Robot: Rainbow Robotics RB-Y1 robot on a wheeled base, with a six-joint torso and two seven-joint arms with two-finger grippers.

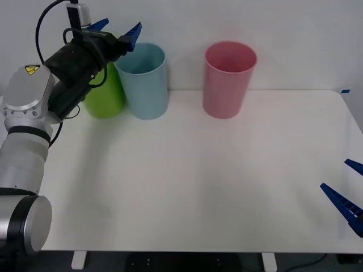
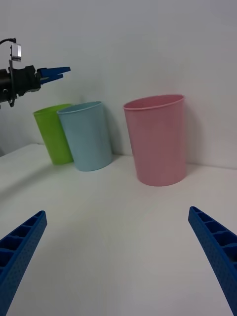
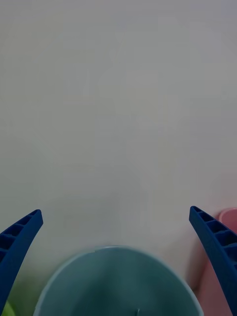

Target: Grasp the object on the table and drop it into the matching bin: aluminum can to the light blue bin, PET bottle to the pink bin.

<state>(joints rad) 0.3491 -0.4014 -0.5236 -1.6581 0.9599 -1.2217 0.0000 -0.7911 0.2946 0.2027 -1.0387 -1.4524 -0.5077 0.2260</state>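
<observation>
The left tool (image 1: 116, 29) is in motion up high with its fingers spread wide and nothing held between them, right over the near rim of the light blue bin (image 1: 144, 85). From the left wrist view the bin's open mouth (image 3: 116, 281) sits just below and between the fingers, with a sliver of the pink bin (image 3: 228, 217) off past one fingertip. The lime green bin (image 1: 105, 96) is tucked under the arm, touching or nearly touching the blue one.

The can can't be spotted anywhere: nothing lies on the desk (image 1: 198, 181), and the blue bin's inside isn't seen deep enough to confirm it landed there. Judging by the empty, wide tool over that bin, the drop looks done, fwiw.

The right tool (image 1: 346, 190) is idling well above the desk at its near right edge, also spread wide.

If the can has to be regrabbed: it's likely light, thin-walled and slick, so a gentle pinch across mid-body would be preferred.
</observation>
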